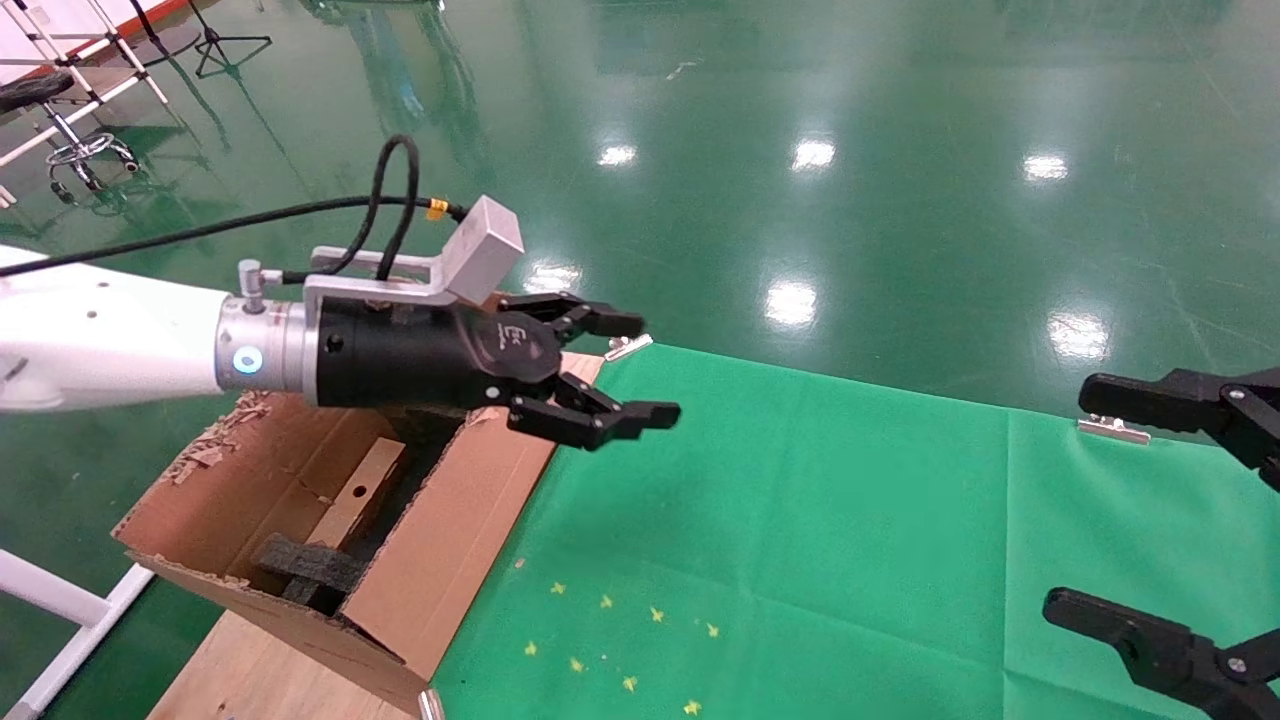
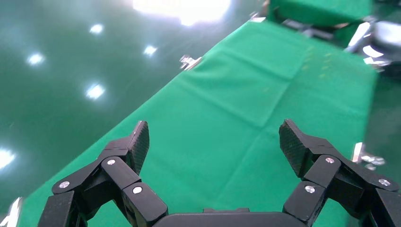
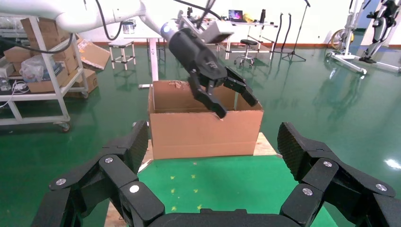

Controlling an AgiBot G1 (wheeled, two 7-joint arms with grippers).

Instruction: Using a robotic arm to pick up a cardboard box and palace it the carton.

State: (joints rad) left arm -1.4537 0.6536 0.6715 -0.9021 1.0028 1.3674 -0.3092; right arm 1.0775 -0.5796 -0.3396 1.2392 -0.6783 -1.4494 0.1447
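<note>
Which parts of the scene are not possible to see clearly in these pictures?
- Carton: its far end is hidden by the left gripper in the head view.
- Carton's inside: hidden by its front wall in the right wrist view.
- Right gripper: its body is cut off by the head view's edge.

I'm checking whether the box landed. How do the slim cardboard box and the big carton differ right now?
The cardboard box is slim and leans tilted inside; the carton is far larger and holds it. The cardboard box has a round hole in one face; the carton has ragged, torn flaps. Both are plain brown cardboard. The left gripper hangs open and empty near the carton's rim.
</note>
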